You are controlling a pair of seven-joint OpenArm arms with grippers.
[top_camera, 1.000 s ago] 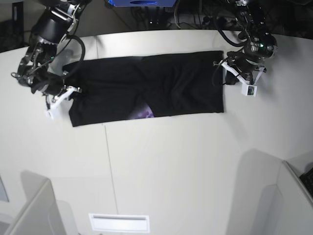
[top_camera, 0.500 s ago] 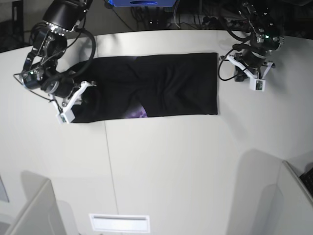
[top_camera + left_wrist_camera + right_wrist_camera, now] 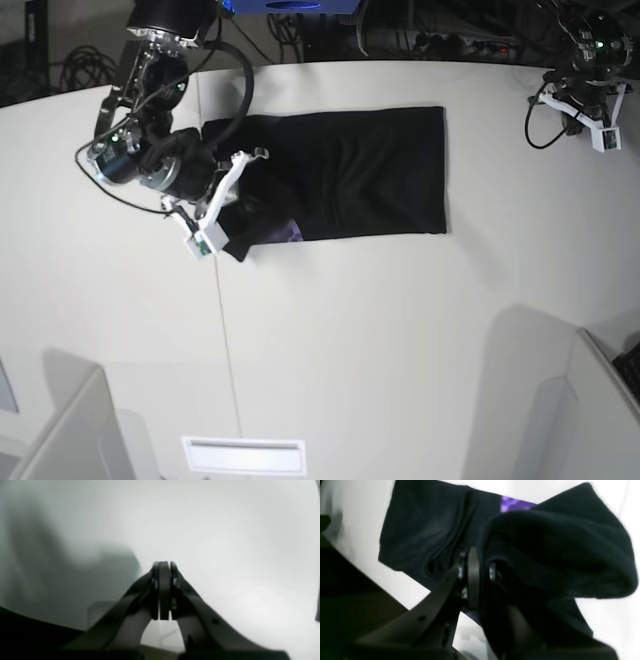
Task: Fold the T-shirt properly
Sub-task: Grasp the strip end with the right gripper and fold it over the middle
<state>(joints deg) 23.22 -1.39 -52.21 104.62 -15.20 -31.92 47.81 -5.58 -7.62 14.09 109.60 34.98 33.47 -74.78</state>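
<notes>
While the right gripper (image 3: 228, 205) sits at centre left of the base view, clamped on a bunched end of the T-shirt (image 3: 350, 170), the step in hand looks like the crosswise fold: carrying that end over the long black band toward the far end. Right wrist view: jaws nearly closed with black cloth pinched between them, a thick hump of fabric (image 3: 557, 555) draped over the right side of the frame, purple print (image 3: 512, 503) peeking at upper centre. Rest of the shirt lies flat on the white table (image 3: 400, 340), running from frame centre to right of centre, its right edge straight. Next move likely calls for lifting the held end clear, sweeping it rightward, and laying it edge to edge without dragging the lower layer. Upper right corner: left gripper (image 3: 585, 105) well apart from the shirt, pads pressed together on nothing, only bare table beneath in the left wrist view.
</notes>
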